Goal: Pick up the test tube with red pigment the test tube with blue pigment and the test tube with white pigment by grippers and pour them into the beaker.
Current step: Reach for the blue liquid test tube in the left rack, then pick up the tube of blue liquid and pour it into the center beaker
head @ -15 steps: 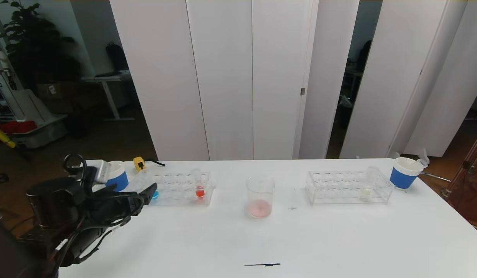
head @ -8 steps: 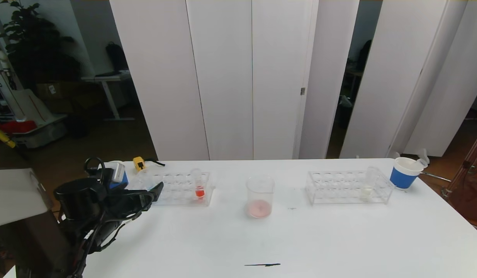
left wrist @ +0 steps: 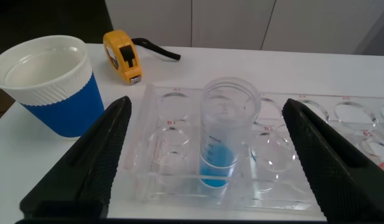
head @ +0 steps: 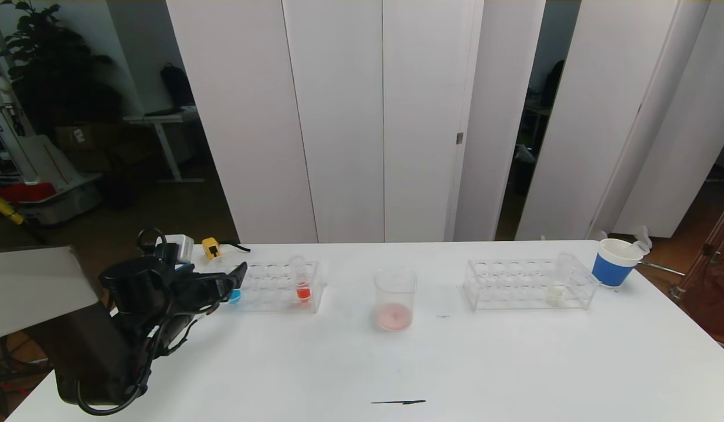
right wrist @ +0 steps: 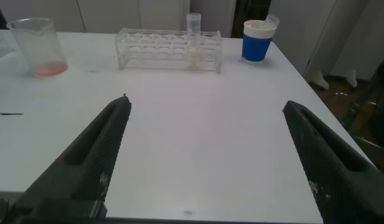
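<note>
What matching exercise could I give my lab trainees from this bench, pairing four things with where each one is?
Things:
1. test tube with blue pigment
2. test tube with white pigment
3. beaker
4. left gripper

Places:
A. between the two racks, pinkish liquid inside
B. in the right-hand rack
C. open, one finger on each side of the blue tube
D. in the left-hand rack, near its left end

Pairs: 1-D, 2-B, 3-A, 4-C

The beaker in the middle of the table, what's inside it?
The beaker holds a shallow pool of pale pinkish-red liquid at its bottom; above that the glass looks empty. Nothing covers it, so the inside shows clearly through the wall.
</note>
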Robot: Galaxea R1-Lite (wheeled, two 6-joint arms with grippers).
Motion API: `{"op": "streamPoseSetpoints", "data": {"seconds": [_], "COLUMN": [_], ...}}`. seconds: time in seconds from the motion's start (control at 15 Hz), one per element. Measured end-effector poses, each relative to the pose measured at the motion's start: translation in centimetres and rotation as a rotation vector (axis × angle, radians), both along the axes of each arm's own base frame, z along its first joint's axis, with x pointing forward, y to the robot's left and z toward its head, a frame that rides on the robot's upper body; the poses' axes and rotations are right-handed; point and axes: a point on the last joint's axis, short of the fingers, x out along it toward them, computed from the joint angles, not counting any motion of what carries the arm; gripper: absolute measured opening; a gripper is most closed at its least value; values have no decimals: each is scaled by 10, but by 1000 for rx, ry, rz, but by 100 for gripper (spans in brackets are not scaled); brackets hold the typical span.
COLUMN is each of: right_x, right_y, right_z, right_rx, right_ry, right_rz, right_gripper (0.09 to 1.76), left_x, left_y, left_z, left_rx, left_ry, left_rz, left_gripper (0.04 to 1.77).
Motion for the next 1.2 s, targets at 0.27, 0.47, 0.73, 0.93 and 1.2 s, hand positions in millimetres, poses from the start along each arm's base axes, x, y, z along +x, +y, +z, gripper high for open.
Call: {"op": "streamPoseSetpoints", "data": {"seconds": [0.27,0.47,0.73,0.93,1.2], "right_x": [0,0,0,0,0], "right_y": [0,0,0,0,0], "right_z": [0,0,0,0,0], "right_rx": [0,0,0,0,0], "right_ry": [0,0,0,0,0], "right_rz": [1,0,1,1,1], "right_gripper": [175,175,175,175,175], "left_x": [4,9,15,17,18], "left_y": [2,2,-1,-2,-1], "left_z": [-4,-6,-6,-6,-6], "left_rx": [-1,1,1,1,-1], "left_ry": [5,4,2,-2,-3], "left_rz": [5,-1,-11,-9,-8], "left_gripper": [173,143,46,57,58]}}
